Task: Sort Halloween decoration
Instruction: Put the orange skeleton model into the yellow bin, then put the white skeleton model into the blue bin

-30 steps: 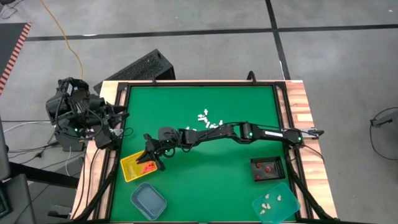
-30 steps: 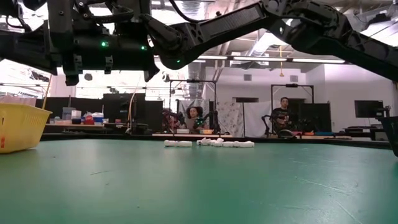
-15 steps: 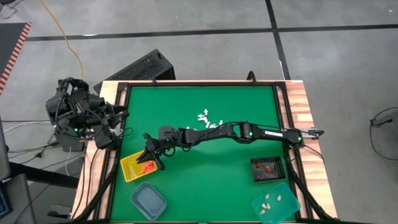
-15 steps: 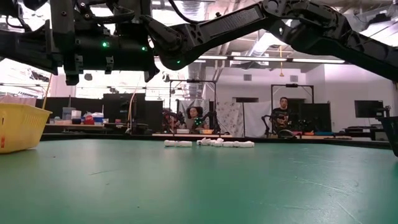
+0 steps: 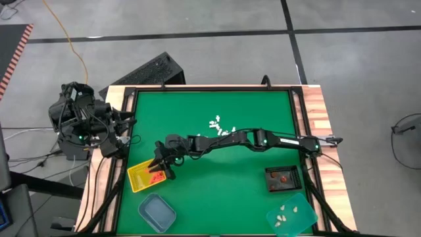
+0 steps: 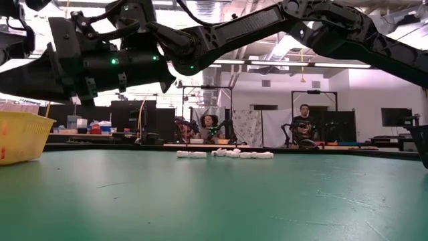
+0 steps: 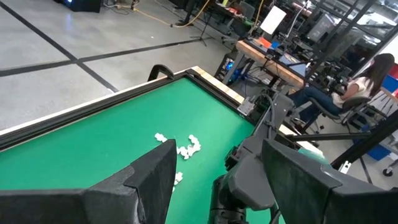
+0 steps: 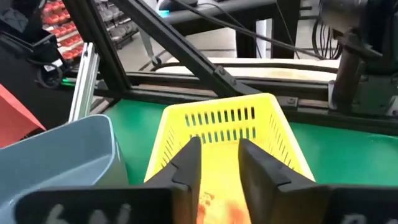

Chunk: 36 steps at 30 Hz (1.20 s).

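High view: white trinkets (image 5: 220,126) strung diagonally mid-table; right tool (image 5: 160,169) parted over yellow tray (image 5: 137,178).

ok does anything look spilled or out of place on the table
Nothing looks spilled or damaged. The white trinkets lie in a loose cluster on the green mat, not yet sorted. The yellow tray sits at a slant to the table edge, with the right gripper over it. The black tray and two blue trays look undisturbed.
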Motion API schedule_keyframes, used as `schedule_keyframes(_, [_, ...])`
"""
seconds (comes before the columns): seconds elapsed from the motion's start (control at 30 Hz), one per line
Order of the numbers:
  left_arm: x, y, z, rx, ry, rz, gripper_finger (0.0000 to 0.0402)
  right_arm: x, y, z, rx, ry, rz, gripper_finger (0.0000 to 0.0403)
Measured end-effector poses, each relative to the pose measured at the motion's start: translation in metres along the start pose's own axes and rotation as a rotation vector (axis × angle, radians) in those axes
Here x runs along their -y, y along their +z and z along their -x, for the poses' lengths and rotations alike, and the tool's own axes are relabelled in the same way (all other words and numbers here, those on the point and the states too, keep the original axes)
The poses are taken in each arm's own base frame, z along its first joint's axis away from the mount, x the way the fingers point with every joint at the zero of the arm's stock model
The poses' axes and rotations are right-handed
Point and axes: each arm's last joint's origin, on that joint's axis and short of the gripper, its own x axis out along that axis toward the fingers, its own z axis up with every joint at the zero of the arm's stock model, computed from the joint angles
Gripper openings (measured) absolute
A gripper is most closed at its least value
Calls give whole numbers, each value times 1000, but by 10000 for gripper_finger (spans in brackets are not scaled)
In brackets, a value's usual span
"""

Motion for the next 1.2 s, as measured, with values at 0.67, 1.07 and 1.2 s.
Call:
schedule_keyframes(0.67, [0,0,0,-3,0,-6,226,42,107,146,-398,-218,-96,161])
schedule_keyframes(1.07, [0,0,0,15,3,-13,226,53,117,279,-835,-888,-655,153])
schedule_keyframes(1.2, [0,1,0,45,9,19,226,57,105,284,-860,-951,-782,160])
